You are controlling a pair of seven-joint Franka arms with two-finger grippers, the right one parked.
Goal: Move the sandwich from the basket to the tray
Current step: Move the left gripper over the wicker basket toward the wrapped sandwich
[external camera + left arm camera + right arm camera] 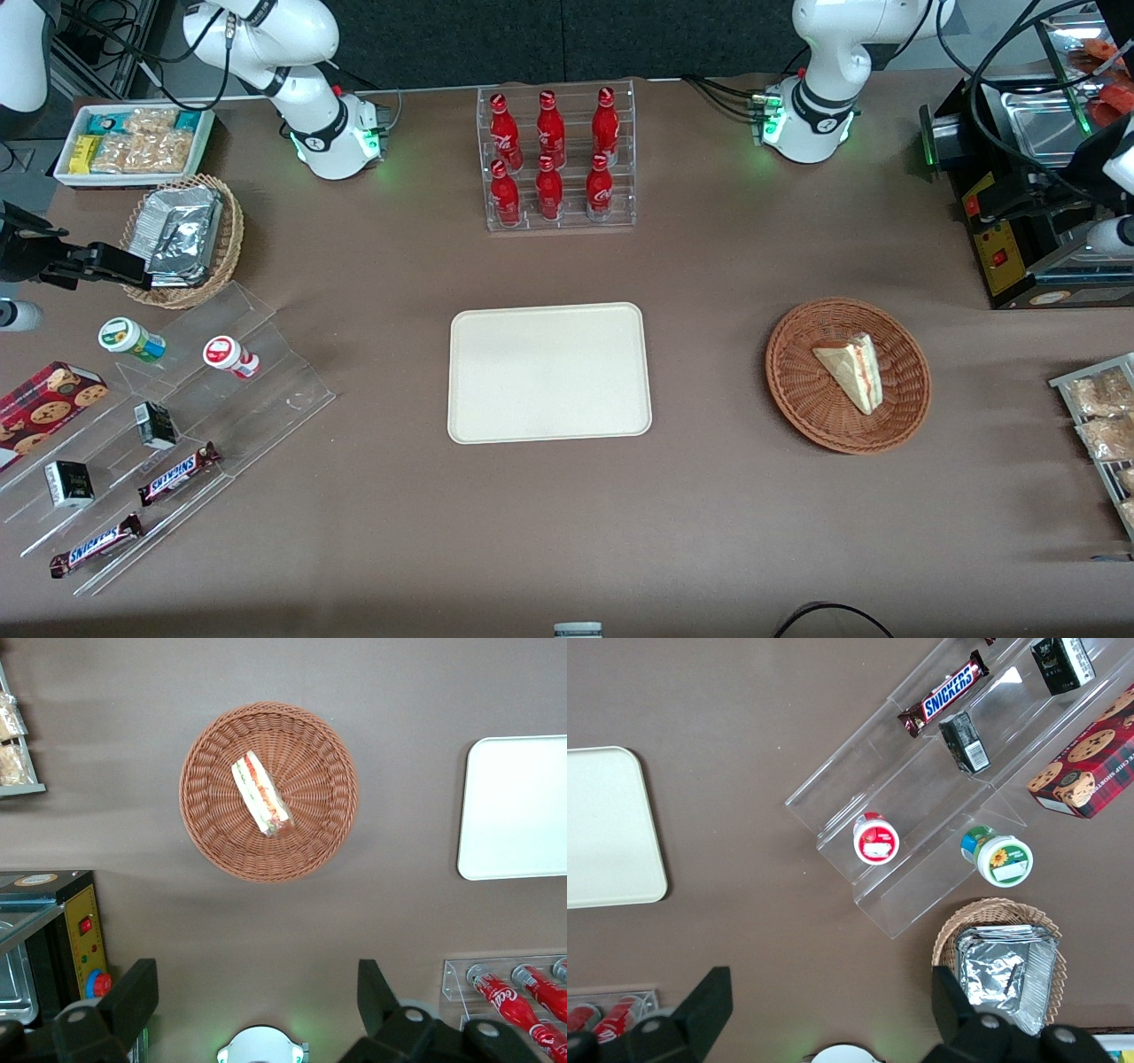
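The sandwich (852,370) (260,796), a pale wedge with a red and light filling along its cut edge, lies in the round reddish-brown wicker basket (797,390) (213,833) toward the working arm's end of the table. The cream tray (549,372) (518,806) (602,828) lies flat and bare at the table's middle, a good gap from the basket. My left gripper (255,992) hangs high over bare table between the basket and its own arm's base (261,1047). It is open wide, with nothing between its black fingers (133,992). It shows in the front view and in the left wrist view.
A clear rack of red cola bottles (556,159) (518,997) stands farther from the camera than the tray. A black machine (1019,204) (53,939) and a rack of snack packets (1103,416) (11,744) flank the basket. A stepped acrylic stand (159,425) with snacks and a foil-packet basket (182,239) sit toward the parked arm's end.
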